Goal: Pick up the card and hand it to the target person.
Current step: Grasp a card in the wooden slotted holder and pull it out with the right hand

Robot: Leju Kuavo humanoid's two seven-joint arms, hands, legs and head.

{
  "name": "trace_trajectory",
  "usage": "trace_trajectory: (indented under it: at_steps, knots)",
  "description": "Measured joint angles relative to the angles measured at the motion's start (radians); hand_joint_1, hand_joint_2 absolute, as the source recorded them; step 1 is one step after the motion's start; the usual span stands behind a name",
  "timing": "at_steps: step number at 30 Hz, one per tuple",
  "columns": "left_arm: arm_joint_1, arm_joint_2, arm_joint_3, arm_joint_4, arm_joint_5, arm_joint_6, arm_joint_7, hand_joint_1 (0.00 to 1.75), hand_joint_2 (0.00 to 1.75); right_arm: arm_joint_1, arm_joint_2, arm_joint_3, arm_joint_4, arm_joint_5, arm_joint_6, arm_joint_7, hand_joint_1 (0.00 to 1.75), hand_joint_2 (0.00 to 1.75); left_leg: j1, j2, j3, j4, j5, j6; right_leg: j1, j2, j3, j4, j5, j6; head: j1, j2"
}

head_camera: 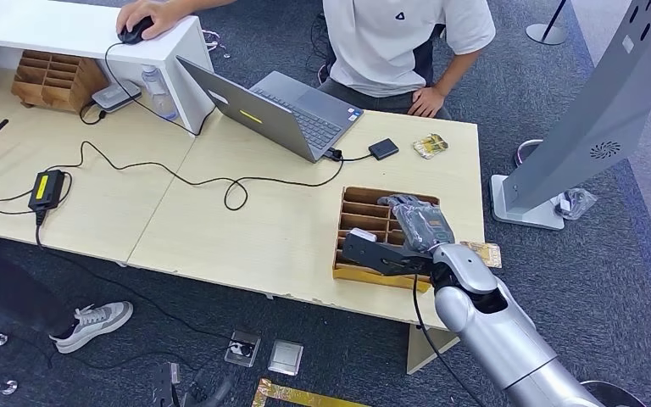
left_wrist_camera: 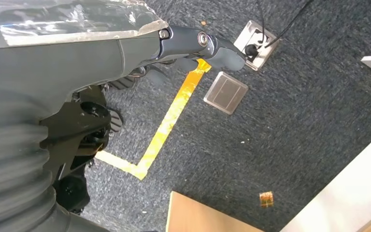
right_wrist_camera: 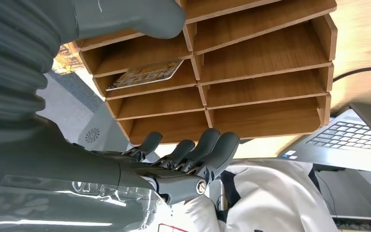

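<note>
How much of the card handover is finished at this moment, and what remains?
Done: the right hand has reached the wooden slotted organizer on the table. In hand: nothing yet; its fingers are apart over the compartments, and the card lies in one slot, not gripped. The left hand hangs over the floor. Left: grasp the card, lift it out, and hand it to the person seated behind the laptop.
</note>
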Motion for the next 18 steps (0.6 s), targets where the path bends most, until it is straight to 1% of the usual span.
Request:
trace_trajectory:
  at_steps: [8,16,18]
  knots:
    - [0.003,-0.002,0.058,0.0,-0.053,-0.006,0.0,0.0,1.75,0.0,-0.002,0.0,0.015,-0.012,-0.012,-0.002,0.49,1.75,0.0,0.0,0.0,0.0,0.0,0.0,0.0,0.0,0.0,0.0,0.0,0.0,0.0,0.0]
    - [0.006,-0.002,0.109,0.0,-0.09,-0.059,0.0,0.0,1.75,0.006,-0.016,-0.002,0.016,-0.018,-0.024,0.017,0.54,1.75,0.0,0.0,0.0,0.0,0.0,0.0,0.0,0.0,0.0,0.0,0.0,0.0,0.0,0.0]
    - [0.007,-0.002,0.121,0.0,-0.1,-0.07,0.0,0.0,1.75,0.009,-0.02,-0.002,0.016,-0.016,-0.026,0.021,0.57,1.75,0.0,0.0,0.0,0.0,0.0,0.0,0.0,0.0,0.0,0.0,0.0,0.0,0.0,0.0]
